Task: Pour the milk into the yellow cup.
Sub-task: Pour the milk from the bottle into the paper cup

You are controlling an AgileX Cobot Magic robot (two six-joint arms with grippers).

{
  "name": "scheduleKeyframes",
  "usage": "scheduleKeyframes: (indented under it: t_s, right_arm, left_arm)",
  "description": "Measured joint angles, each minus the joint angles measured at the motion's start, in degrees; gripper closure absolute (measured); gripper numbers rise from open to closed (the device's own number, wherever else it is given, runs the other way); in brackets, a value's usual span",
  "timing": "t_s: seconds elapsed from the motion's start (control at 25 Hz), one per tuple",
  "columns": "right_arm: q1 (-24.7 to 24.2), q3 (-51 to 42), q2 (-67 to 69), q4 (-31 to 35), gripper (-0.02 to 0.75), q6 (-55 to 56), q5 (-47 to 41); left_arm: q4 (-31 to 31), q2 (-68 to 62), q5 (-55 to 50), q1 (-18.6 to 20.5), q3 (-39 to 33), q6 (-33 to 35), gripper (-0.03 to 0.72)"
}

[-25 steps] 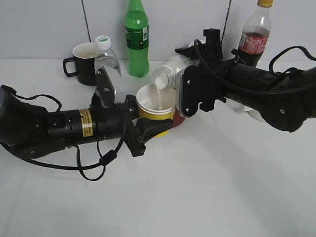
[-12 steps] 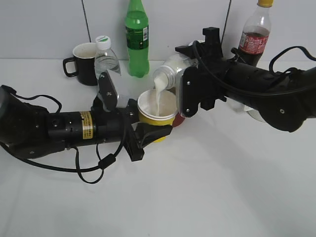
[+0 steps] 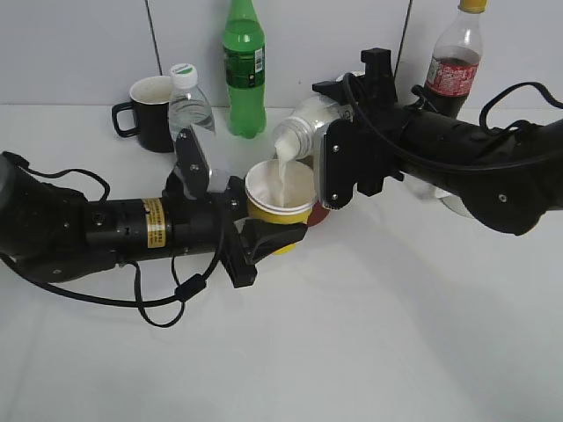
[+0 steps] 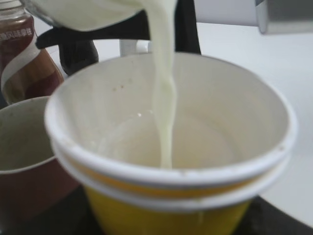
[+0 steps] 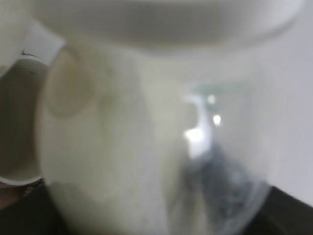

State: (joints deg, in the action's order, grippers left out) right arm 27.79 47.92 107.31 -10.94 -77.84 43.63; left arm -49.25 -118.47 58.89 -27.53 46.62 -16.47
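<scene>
A: Right claw (image 3: 339,163) clamped on the milk (image 3: 303,123), bottle tipped mouth-down over the yellow cup (image 3: 280,195). Left claw (image 3: 255,230) clamped round the cup's lower wall, holding it just off the worktop (image 3: 369,334), centre of the scene.

B: Progress?

A: Mid-pour. Thin cream stream (image 4: 164,98) runs from the neck into the cup. A shallow pool shows at the bottom, the cup well short of full. Bottle still looks part full in the right wrist view, blurry though. My read: keep pouring, then right the bottle.

B: Materials?

A: Cup is tapered paper, rolled white rim, white inside, yellow outside. Looks like two nested, a double rim showing. Bottle is cloudy plastic, rounded shoulder, clear neck. Worktop plain white, smooth.

B: Anything near?

A: Dark red mug (image 4: 24,161) just beside the cup.
</scene>
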Motion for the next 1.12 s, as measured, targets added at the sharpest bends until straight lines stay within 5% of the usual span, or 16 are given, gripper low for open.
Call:
scheduleKeyframes:
  t_s: [0.76,1.12]
  right_arm:
    - [0.0,0.0,0.0,0.89,0.299,-0.11,0.05]
    - [0.0,0.0,0.0,1.13,0.299,12.93,0.1]
  left_arm:
    - [0.52,0.0,1.52,0.0,0.0,0.0,0.293]
    - [1.66,0.0,5.33,0.0,0.0,0.0,0.293]
